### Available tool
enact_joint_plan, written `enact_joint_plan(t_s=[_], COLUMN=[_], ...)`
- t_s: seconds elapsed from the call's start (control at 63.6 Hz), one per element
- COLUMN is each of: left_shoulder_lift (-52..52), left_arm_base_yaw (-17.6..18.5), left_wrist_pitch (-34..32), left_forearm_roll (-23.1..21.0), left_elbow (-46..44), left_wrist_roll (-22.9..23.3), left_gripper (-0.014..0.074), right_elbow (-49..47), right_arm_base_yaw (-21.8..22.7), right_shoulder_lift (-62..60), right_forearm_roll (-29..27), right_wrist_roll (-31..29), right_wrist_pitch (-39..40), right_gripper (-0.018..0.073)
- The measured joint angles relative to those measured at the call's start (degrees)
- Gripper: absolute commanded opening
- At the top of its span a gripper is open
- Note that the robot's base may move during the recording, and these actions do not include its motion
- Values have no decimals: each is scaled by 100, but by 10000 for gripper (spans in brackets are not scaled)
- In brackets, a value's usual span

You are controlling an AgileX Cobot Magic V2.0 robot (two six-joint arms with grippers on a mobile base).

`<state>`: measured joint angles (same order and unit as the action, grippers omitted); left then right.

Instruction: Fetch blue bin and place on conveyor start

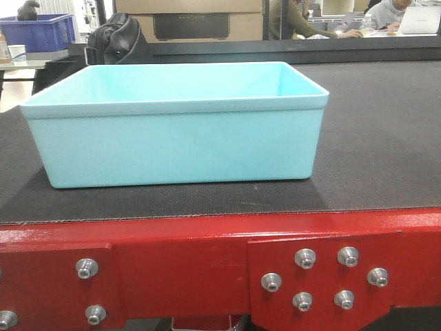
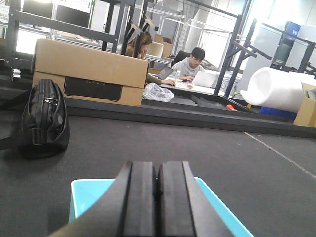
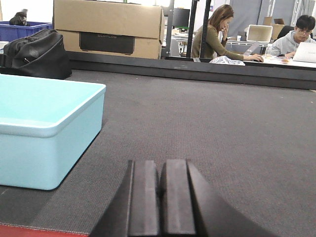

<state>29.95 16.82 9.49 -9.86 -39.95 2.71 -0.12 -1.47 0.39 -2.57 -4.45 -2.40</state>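
The blue bin [image 1: 179,131] stands upright and empty on the black belt of the conveyor start [image 1: 386,138], just behind the red frame [image 1: 207,255] with its silver bolts. Neither gripper shows in the front view. In the left wrist view my left gripper [image 2: 158,170] is shut with nothing between its fingers, and the blue bin [image 2: 86,197] lies beyond and below its tips. My right gripper [image 3: 162,168] is also shut and empty, low over the belt [image 3: 197,113] near the red edge [image 3: 29,231], with the blue bin [image 3: 44,133] off to its left and not touched.
A black bag [image 2: 44,121] rests on the belt's far side, left of a cardboard box [image 2: 89,71]. A dark blue crate [image 1: 41,31] stands on a table at the back left. Two people sit at desks behind the conveyor, near a white foam roll [image 2: 281,89].
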Motion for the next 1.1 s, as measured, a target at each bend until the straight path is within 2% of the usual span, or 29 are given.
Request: enact_joint_plan(t_s=[0.22, 0.33, 0.44, 0.535, 0.739, 0.865, 1.101], left_shoulder_lift=[-13, -110, -338, -608, -1467, -2116, -2926], left_arm_base_yaw=[0, -130, -487, -948, -1937, -2402, -2482], left_wrist_pitch=[-49, -264, -657, -807, -845, -802, -345], left_forearm_roll=[0, 100, 295, 337, 352, 375, 605], left_elbow=[75, 312, 726, 1136, 2154, 2802, 3607], left_wrist_roll=[0, 0, -4, -4, -4, -4, -4], left_gripper=[-111, -111, -111, -111, -111, -111, -111], right_elbow=[0, 0, 0, 0, 0, 0, 0], right_arm_base_yaw=[0, 0, 0, 0, 0, 0, 0], right_shoulder_lift=[0, -6, -14, -14, -14, -14, -14], right_forearm_roll=[0, 0, 0, 0, 0, 0, 0], right_wrist_roll=[0, 0, 0, 0, 0, 0, 0], right_wrist_pitch=[0, 0, 0, 0, 0, 0, 0], right_gripper=[-164, -164, -164, -164, -164, -164, -164])
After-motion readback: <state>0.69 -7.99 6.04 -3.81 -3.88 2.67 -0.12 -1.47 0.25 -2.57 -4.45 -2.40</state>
